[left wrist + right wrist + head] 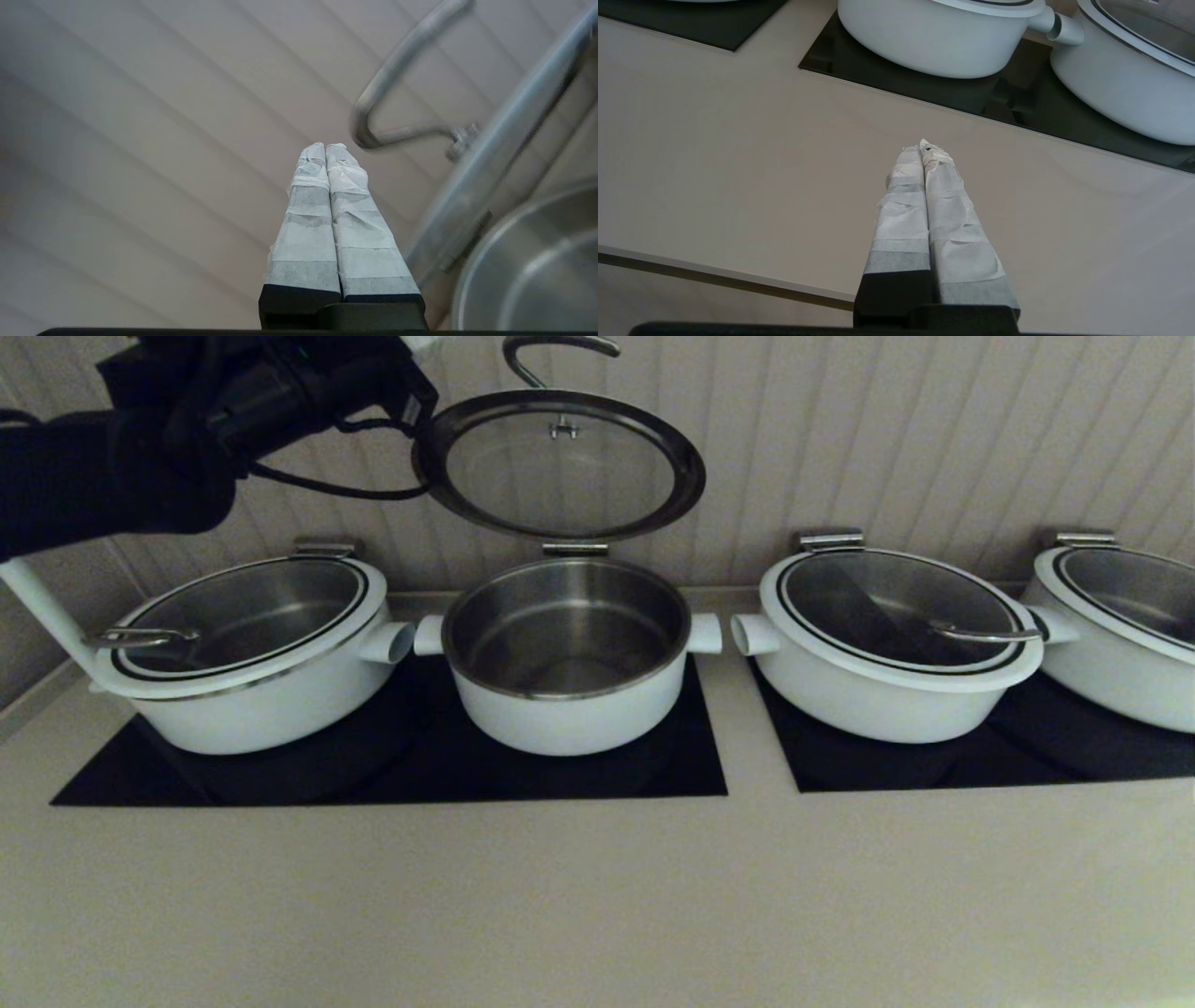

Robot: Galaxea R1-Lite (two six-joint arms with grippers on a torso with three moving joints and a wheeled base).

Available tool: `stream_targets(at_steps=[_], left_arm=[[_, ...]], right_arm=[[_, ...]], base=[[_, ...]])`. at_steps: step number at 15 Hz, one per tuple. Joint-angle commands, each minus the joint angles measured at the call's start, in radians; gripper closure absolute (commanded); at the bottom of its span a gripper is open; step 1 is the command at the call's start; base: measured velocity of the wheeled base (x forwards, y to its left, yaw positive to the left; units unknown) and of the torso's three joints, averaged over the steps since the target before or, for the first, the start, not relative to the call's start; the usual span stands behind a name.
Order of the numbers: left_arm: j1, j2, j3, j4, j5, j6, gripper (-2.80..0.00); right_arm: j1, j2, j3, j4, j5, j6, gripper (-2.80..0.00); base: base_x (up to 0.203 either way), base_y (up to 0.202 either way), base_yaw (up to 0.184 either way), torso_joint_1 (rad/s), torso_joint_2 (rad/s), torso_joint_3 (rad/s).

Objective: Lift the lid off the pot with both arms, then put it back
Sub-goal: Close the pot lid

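The lid (560, 467) stands tilted up on its hinge behind the open pot (569, 709), with its steel bar handle (551, 350) at the top. The pot's steel inside is empty. My left arm (187, 420) is raised at the upper left, next to the lid's edge. In the left wrist view my left gripper (325, 147) is shut and empty, its tips just beside the handle (397, 60) and the lid's rim (504, 140), touching neither. My right gripper (923, 147) is shut and empty, low over the counter, out of the head view.
Wider white pots with closed lids stand left (252, 653), right (896, 644) and far right (1120, 625) on two black cooktops (653, 775). A ribbed wall lies close behind them. Beige counter (597, 896) stretches in front.
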Motion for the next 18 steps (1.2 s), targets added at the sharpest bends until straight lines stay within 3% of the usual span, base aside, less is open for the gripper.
stream_targets(at_steps=[1, 10, 18], left_arm=[[0.0, 0.056, -0.01, -0.001, -0.003, 0.004, 0.0], [0.0, 0.067, 0.001, -0.002, -0.004, 0.004, 0.0], [0.0, 0.023, 0.087, -0.01, -0.005, 0.021, 0.0]], right_arm=[[0.0, 0.001, 0.0, -0.001, 0.001, -0.002, 0.0], [0.0, 0.001, 0.0, -0.001, 0.0, -0.002, 0.0], [0.0, 0.001, 0.0, -0.001, 0.001, -0.002, 0.0]], base=[[0.0, 0.0, 0.0, 0.0, 0.0, 0.0], [0.0, 0.0, 0.0, 0.0, 0.0, 0.0], [0.0, 0.0, 0.0, 0.0, 0.0, 0.0]])
